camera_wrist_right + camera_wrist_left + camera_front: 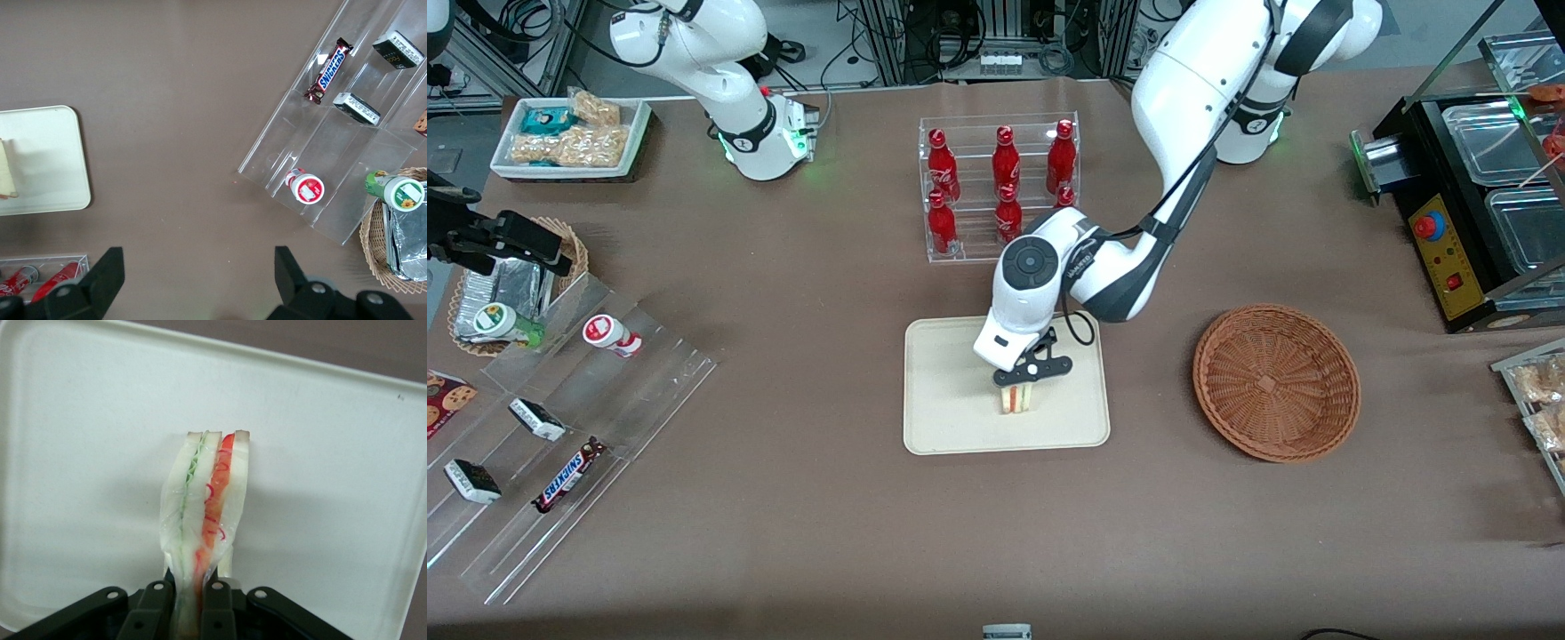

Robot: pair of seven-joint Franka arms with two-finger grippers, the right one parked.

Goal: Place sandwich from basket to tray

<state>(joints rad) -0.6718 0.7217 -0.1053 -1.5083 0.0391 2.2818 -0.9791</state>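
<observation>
One sandwich (203,513) stands on edge over the middle of the tray (947,427), its cut face with the green and red-orange stripes turned toward the front camera; whether its lower edge already touches the tray cannot be told from these views, though it looks at or very near the surface. The claw (1021,380) is clenched on the wedge from above, one black finger (155,608) on each bread face, pinching the end nearest the wrist; the layers bow slightly between the fingers, so it reads as soft, light and easily crushed, and the glossy skin suggests a thin wrap that may be slippery. I judge the flat bread faces the right place to grip, with gentle pressure, since squeezing across the filling edge would likely split the layers. Set down upright, a narrow wedge may tip onto its side when let go. The basket (1276,382) lies empty on the tabletop, toward the working arm's end and well apart from the tray; farther from the front camera than the tray stands a clear rack of red bottles (1003,182).
</observation>
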